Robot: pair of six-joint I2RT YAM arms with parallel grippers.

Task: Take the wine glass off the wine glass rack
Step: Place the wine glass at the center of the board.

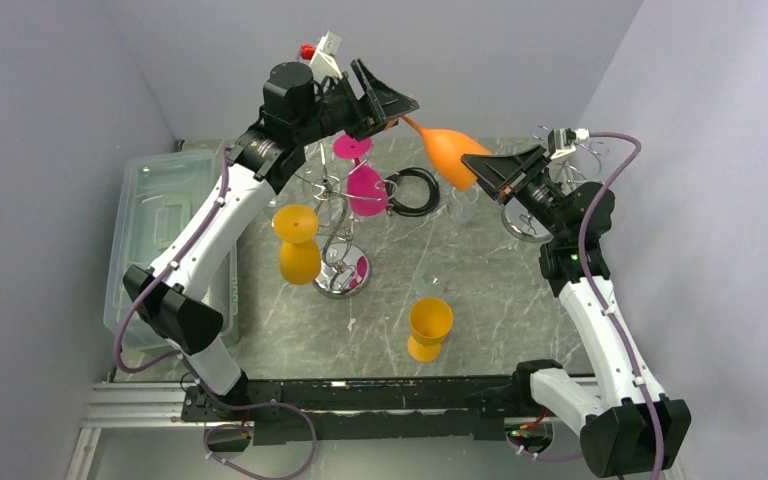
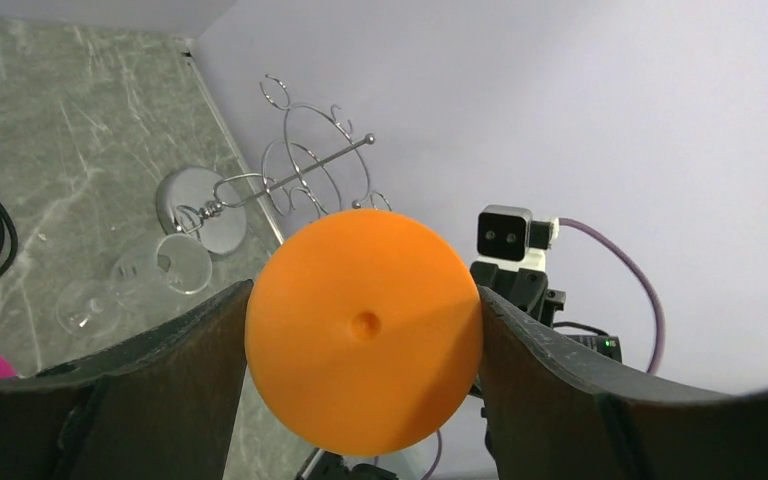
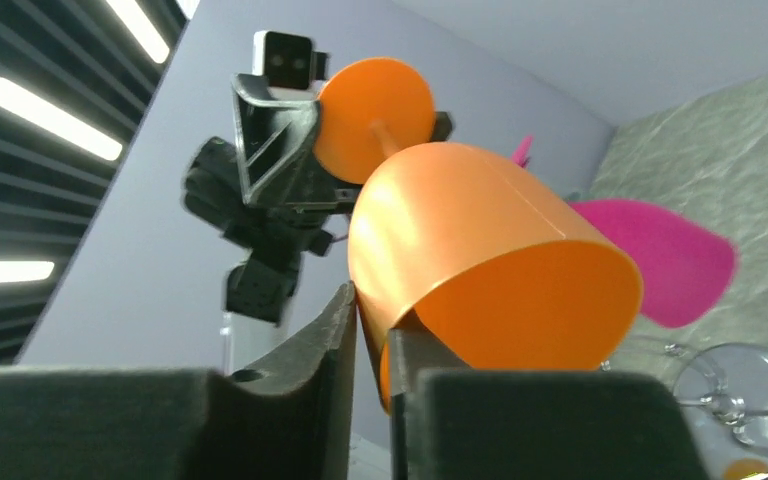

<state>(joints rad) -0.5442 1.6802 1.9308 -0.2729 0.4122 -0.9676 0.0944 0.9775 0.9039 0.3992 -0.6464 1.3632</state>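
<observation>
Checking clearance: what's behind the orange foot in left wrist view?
The orange plastic wine glass shows only its round foot, hiding stem and bowl. Past it: chrome wire stand, clear glasses, right wrist camera.

orange wine glass (image 2: pixel 364 330) showing only its foot from left wrist, pink glass (image 3: pixel 650 255) blurred, clear glass (image 3: pixel 740 392) cropped

A wine glass (image 1: pixel 450 155) lies sideways in the air between the left gripper (image 1: pixel 400 112) and the right gripper (image 1: pixel 475 172), right of the wine glass rack (image 1: pixel 341 275). A bin (image 1: pixel 150 200) sits left of that rack.
</observation>
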